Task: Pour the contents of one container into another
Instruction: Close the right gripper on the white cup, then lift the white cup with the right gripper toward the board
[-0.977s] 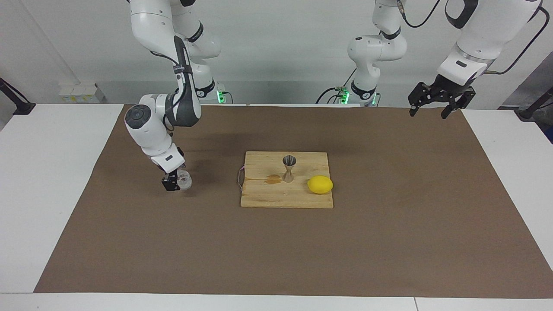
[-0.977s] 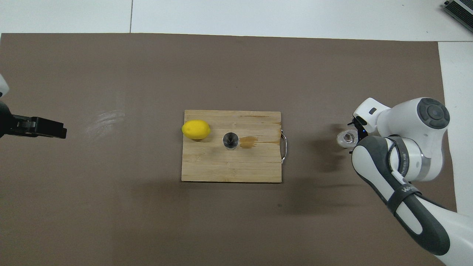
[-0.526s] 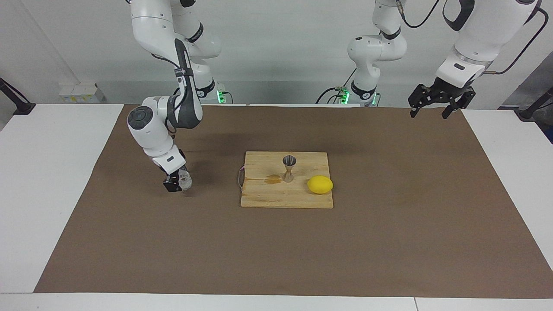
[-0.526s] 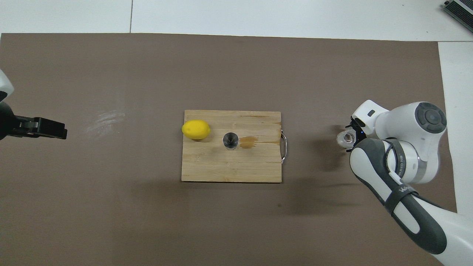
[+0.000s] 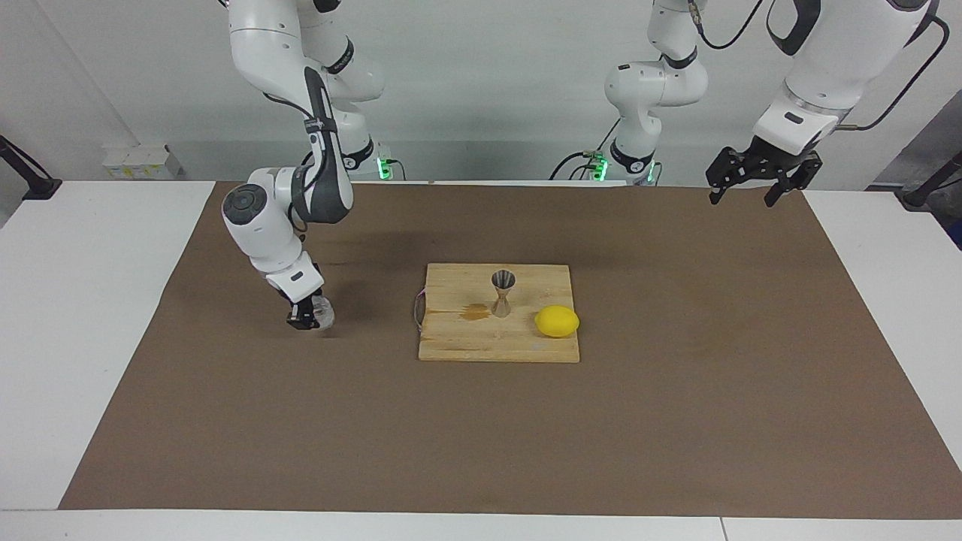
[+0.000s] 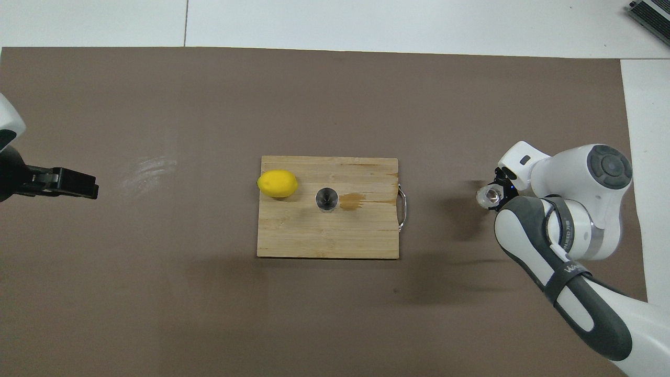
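My right end effector (image 5: 308, 318) pinches the glass cup (image 5: 322, 313) upright on the table (image 5: 676, 376), ready for lifting. The left end effector (image 5: 754, 182) waits spread, clear of the jigger (image 5: 503, 293).

The right end effector (image 5: 308, 318) grips the glass cup (image 5: 321, 313) beside the cutting board (image 5: 466, 342).

right claw (image 5: 304, 319) partly hiding glass cup (image 5: 322, 314), left claw (image 6: 63, 183) cut by overhead edge

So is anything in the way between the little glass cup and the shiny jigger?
Nothing visible is. The right pincer is at the glass cup on the brown mat; only bare mat and cutting board lie before the jigger.
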Robot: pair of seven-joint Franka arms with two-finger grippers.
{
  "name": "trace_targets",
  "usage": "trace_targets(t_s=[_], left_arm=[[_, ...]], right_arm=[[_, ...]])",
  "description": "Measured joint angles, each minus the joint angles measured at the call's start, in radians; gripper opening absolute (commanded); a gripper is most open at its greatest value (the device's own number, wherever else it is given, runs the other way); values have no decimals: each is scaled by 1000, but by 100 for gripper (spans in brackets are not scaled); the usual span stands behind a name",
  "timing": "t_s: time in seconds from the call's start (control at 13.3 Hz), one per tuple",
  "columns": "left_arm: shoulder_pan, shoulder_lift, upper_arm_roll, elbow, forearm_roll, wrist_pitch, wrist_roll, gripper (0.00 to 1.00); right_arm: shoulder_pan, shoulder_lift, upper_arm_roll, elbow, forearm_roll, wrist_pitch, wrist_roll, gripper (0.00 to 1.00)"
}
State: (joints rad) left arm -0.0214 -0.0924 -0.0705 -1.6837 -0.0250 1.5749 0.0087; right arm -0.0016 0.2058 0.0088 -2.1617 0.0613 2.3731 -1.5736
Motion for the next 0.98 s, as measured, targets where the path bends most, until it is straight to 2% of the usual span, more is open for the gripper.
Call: trace_targets(t_s=[0.6, 0.98], left_arm=[[0, 0, 0, 1, -7, 3, 0, 100], [0, 0, 0, 1, -7, 3, 0, 100]], right_arm=[[71, -35, 14, 39, 31, 2, 64, 14], [124, -71, 19, 90, 31, -97, 163, 15]])
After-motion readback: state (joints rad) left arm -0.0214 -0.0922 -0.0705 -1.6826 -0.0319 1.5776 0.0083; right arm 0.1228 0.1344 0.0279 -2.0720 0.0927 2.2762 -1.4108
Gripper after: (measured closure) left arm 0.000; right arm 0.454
